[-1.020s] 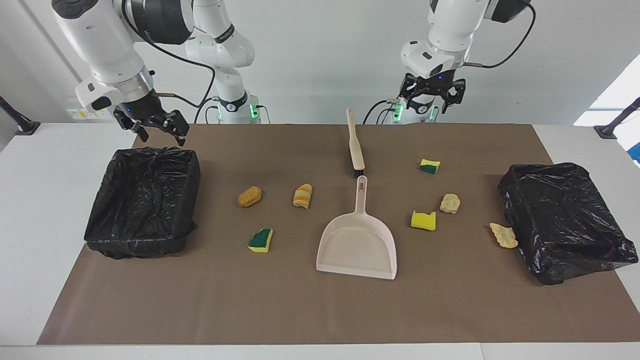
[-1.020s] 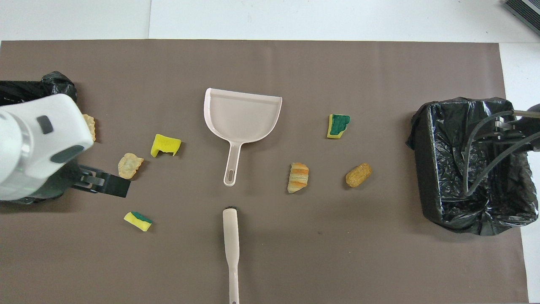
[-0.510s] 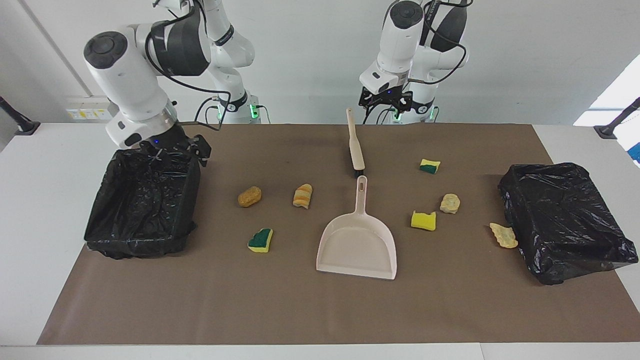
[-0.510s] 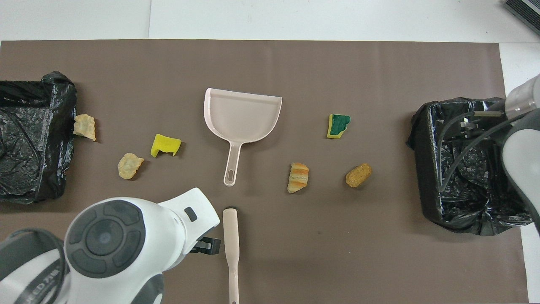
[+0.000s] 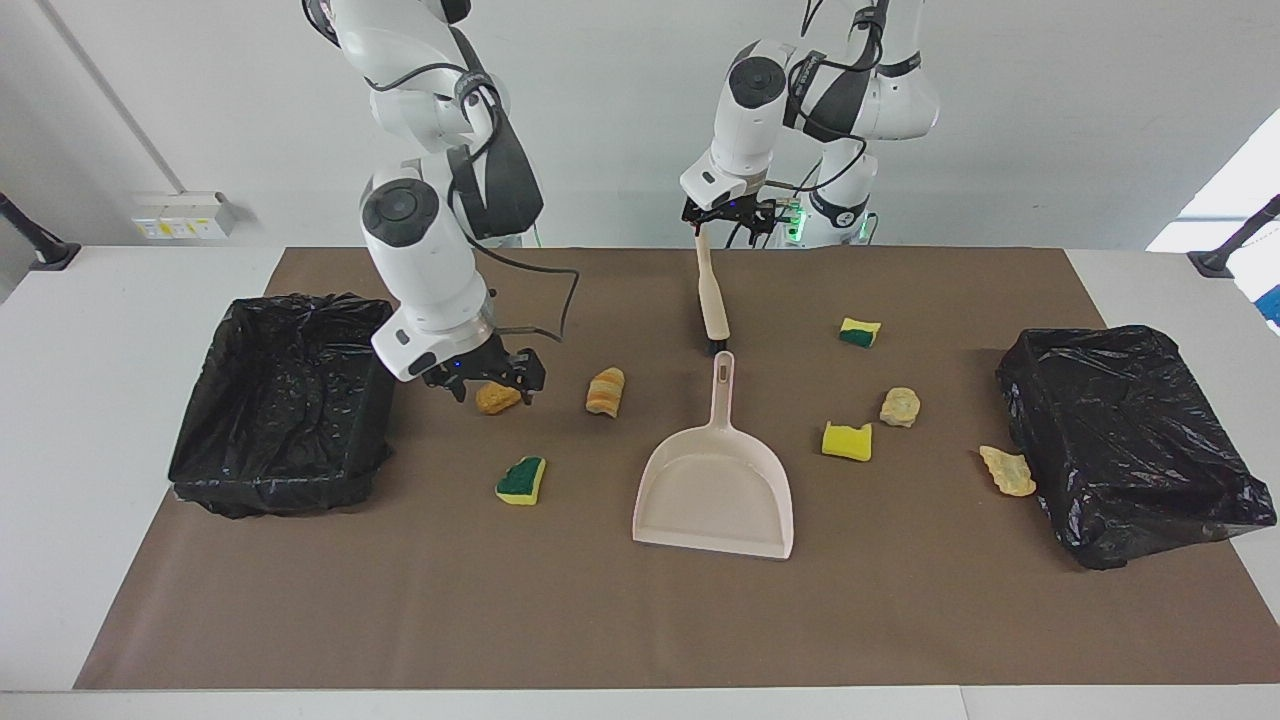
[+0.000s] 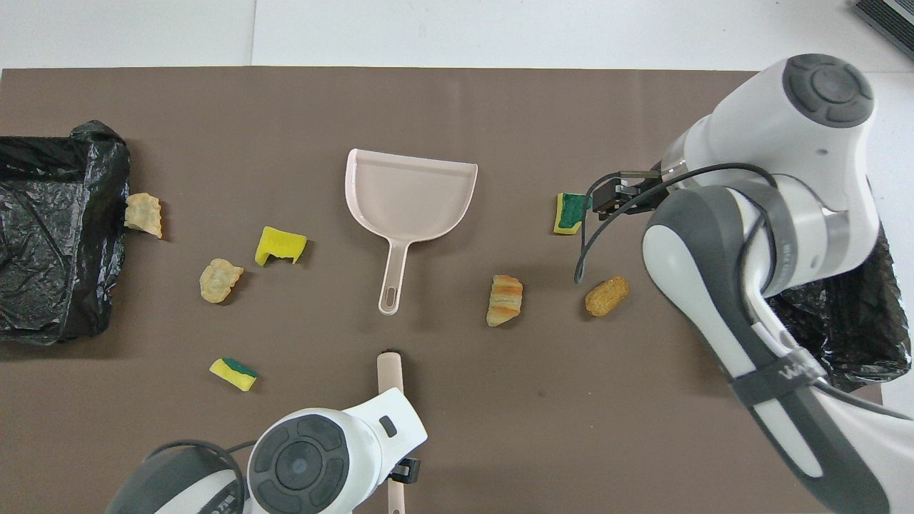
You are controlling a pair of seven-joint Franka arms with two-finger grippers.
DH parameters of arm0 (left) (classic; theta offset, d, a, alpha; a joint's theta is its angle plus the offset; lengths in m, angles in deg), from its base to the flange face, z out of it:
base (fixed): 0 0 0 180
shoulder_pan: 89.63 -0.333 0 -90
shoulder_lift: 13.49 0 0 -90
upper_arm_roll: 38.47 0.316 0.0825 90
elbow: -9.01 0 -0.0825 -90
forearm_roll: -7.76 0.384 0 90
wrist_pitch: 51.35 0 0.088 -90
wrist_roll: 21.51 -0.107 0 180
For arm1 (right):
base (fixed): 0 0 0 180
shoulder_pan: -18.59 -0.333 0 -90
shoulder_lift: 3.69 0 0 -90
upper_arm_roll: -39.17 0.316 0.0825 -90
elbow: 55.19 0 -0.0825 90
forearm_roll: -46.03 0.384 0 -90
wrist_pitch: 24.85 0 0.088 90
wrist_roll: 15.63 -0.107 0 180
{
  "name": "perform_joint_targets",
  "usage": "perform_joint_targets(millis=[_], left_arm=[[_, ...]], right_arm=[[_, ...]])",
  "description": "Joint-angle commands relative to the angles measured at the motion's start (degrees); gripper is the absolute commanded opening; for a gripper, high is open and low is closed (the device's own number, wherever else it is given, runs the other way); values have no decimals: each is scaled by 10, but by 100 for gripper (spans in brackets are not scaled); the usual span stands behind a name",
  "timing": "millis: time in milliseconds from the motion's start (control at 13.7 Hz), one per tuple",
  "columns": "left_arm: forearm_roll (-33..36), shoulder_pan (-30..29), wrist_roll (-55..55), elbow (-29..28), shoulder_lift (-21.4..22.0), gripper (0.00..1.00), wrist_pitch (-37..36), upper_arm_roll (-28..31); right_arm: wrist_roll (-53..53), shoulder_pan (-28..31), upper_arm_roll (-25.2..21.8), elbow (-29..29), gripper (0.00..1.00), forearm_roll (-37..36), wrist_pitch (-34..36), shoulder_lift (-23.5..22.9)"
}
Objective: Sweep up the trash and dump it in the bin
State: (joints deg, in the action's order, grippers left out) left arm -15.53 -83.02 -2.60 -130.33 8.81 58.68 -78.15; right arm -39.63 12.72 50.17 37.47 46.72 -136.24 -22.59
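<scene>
Several trash scraps lie on the brown mat: a tan lump [image 5: 497,397], a striped bread piece [image 5: 605,390], a green-backed sponge [image 5: 521,480], a yellow sponge [image 5: 847,440], a pale lump [image 5: 900,406], a small sponge [image 5: 860,331] and a flaky piece [image 5: 1008,470]. The beige dustpan [image 5: 715,490] lies mid-mat, its handle toward the robots. The brush [image 5: 712,300] lies just nearer to the robots. My right gripper [image 5: 487,378] is open, well above the green-backed sponge. My left gripper [image 5: 728,214] is open over the brush handle's end.
One black-lined bin [image 5: 285,400] stands at the right arm's end of the table and another [image 5: 1130,440] at the left arm's end. The flaky piece lies against the latter. In the overhead view the arms cover part of the brush [image 6: 389,371] and a bin [image 6: 857,321].
My right gripper has moved from over its bin's rim to over the green-backed sponge and come down. My left gripper has swung toward the table's middle and stands over the brush handle's end.
</scene>
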Motion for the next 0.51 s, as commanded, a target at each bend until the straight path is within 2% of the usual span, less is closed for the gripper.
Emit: perform_joint_targets(millis=[0,146,292,437], left_arm=[[-34,13,22,-63,25,100,61,-37],[-44,16,46,-91,16,97,112,-51],[-55,22,62,-95,12,85,121,-62],[-55,20,62,-92,9,81,125,-65]], right_arm=[[-82,-35,1,-14,100,-5,-29,-24],[-102,-55,1,-13,100,-24,-36,-24],[-121,-70,0,-10,100,-27,-36,-24],[-121,-71,0,-9,100,-43,-36,-24]])
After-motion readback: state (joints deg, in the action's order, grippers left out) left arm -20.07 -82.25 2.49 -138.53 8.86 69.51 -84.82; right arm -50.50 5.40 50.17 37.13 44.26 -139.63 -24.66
